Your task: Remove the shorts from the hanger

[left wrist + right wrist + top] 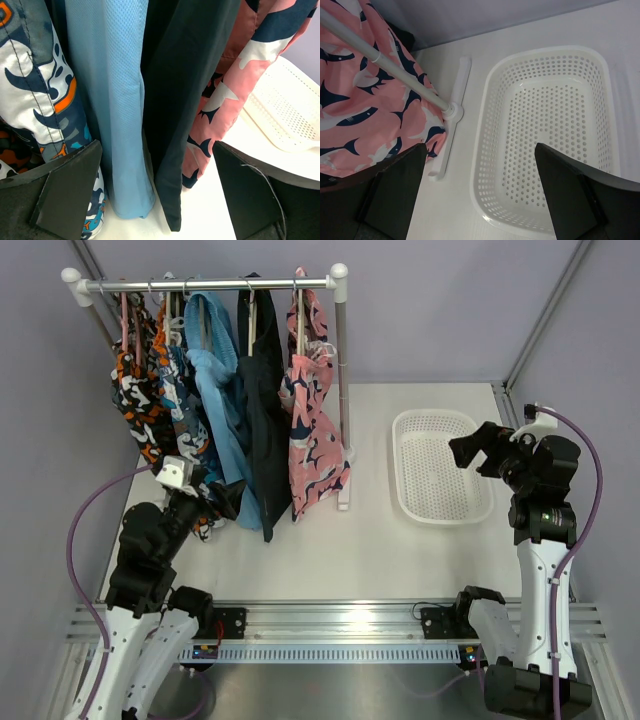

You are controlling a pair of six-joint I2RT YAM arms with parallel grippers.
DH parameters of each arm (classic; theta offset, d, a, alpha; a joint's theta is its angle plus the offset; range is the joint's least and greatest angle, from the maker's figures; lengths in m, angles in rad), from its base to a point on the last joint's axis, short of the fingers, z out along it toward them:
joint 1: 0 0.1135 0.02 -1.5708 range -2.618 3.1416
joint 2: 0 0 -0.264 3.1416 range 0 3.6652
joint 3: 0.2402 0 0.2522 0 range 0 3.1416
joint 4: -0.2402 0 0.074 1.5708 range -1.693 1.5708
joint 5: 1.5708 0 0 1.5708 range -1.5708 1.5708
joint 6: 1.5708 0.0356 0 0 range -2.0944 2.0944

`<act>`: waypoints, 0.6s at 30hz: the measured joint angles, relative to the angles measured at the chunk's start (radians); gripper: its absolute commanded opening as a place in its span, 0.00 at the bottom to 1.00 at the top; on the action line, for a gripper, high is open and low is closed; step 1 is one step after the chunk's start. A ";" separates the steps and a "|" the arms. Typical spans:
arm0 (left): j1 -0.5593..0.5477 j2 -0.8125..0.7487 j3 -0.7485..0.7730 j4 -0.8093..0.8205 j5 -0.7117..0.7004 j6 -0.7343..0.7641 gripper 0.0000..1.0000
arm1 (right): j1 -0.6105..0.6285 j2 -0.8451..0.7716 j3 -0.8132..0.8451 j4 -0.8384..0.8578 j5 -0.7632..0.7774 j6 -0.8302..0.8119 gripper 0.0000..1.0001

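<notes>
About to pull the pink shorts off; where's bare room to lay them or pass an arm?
Free: table between rack post and basket, and in front of the hanging clothes; basket empty. Crowded: around left gripper, among them.

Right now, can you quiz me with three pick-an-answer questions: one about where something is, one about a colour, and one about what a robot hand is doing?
1. Where on the rail do the pink shorts hang?
A) left end
B) middle
C) right end

2. What colour is the basket?
A) white
B) blue
C) black

3. The right gripper is:
A) shut on the shorts
B) open, holding nothing
C) shut on the basket

Answers:
1 C: nothing hangs to their right.
2 A: it looks white in both the top and right wrist views.
3 B: its fingers stand wide apart above the basket.
</notes>
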 measured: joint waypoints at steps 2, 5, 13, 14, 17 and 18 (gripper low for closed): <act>0.000 0.000 0.000 0.000 -0.002 0.000 0.99 | 0.000 0.000 0.000 0.000 -0.011 0.000 0.99; 0.000 0.000 0.000 0.000 -0.002 0.000 0.99 | 0.000 -0.008 -0.001 0.003 -0.024 -0.026 0.99; 0.000 -0.011 0.000 0.000 0.000 -0.037 0.99 | -0.001 -0.051 -0.021 -0.042 -0.288 -0.317 0.99; 0.000 -0.020 0.002 0.000 0.004 -0.049 0.99 | -0.001 -0.045 -0.021 -0.055 -0.320 -0.344 1.00; 0.000 -0.024 0.072 -0.045 0.011 -0.118 0.99 | -0.001 -0.019 -0.021 -0.086 -0.373 -0.389 0.99; 0.000 -0.014 0.113 -0.064 0.011 -0.134 0.99 | -0.001 -0.008 -0.021 -0.096 -0.384 -0.397 1.00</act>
